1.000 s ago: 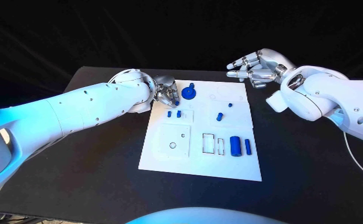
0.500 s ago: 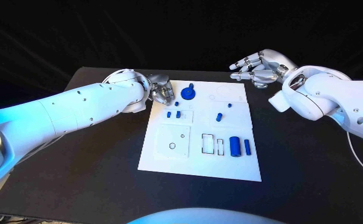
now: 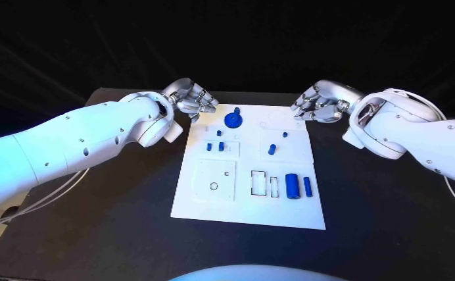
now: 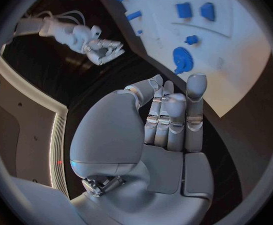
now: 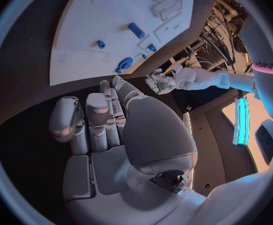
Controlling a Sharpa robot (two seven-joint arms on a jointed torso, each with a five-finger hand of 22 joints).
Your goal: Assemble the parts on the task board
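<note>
The white task board point(image 3: 204, 192) lies in the middle of the black table. A blue gear point(image 3: 233, 120) sits near its far edge, several small blue pegs point(image 3: 271, 149) stand below it, and a blue cylinder point(image 3: 292, 186) lies beside a blue bar point(image 3: 307, 186) at the near right. My left hand point(image 3: 190, 99) hovers just off the board's far left corner, fingers extended and holding nothing. My right hand point(image 3: 317, 102) hovers off the far right corner, also empty. The left wrist view shows the left hand point(image 4: 168, 120) short of the gear point(image 4: 182, 60). In the right wrist view the right hand point(image 5: 105, 120) faces the board point(image 5: 93, 15).
Outlined recesses point(image 3: 261, 182) mark the board's near half. Black table point(image 3: 114, 215) surrounds the board on all sides. Across the board, each wrist view catches the other hand: the right hand point(image 4: 99, 47) and the left hand point(image 5: 163, 80).
My left hand has drawn back from the board's far left corner, off the board. My right hand has come lower and closer to the board's far right corner.
</note>
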